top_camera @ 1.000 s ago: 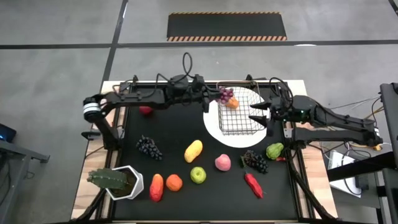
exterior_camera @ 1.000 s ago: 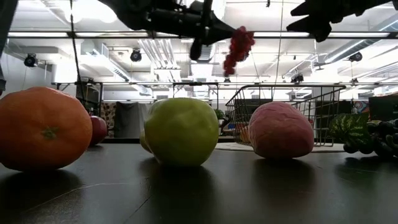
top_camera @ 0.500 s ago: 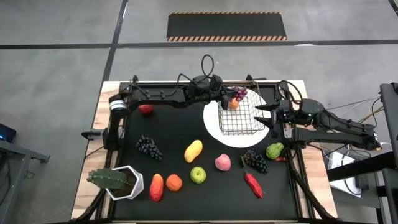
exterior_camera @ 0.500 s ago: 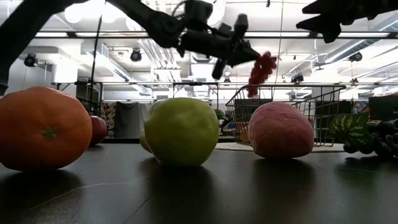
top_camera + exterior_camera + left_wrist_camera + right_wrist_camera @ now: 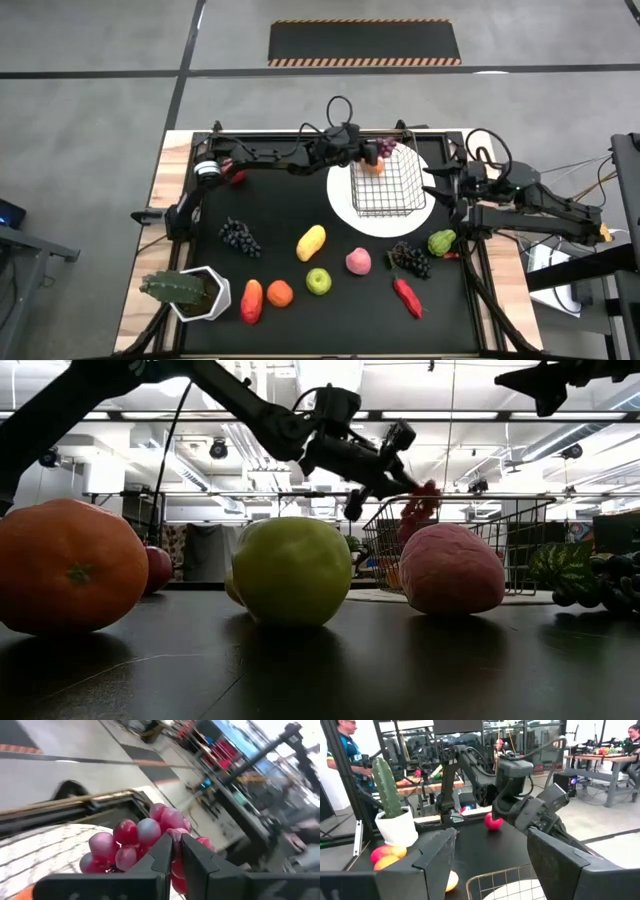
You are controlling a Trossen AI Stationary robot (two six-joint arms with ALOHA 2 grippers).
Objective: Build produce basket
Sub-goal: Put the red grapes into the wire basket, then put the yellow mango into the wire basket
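A: Purple-red grapes (image 5: 140, 842) hang from your left gripper (image 5: 366, 152), pinched by the stem between fingers closed almost to nothing. A second ago that cluster was already above the basket's far rim, only higher up; now you have carried it lower, so in the low view it sits level with the rim.

B: So the delivery is nearly done?

A: I'd judge so. You look placed to let go, and the bunch should fall inside beside the orange (image 5: 375, 167) already lying directly under your fingers.

B: And your other arm?

A: Your right gripper (image 5: 437, 185) has drawn back from the basket's other side and waits just off the white plate (image 5: 380, 223), jaws spread wide with nothing between them.

B: What lies beyond?

A: Out from your left gripper, toward the table's near edge: dark grapes (image 5: 238, 236), yellow mango (image 5: 311, 241), green apple (image 5: 318, 281), pink peach (image 5: 358, 261), all unpacked.
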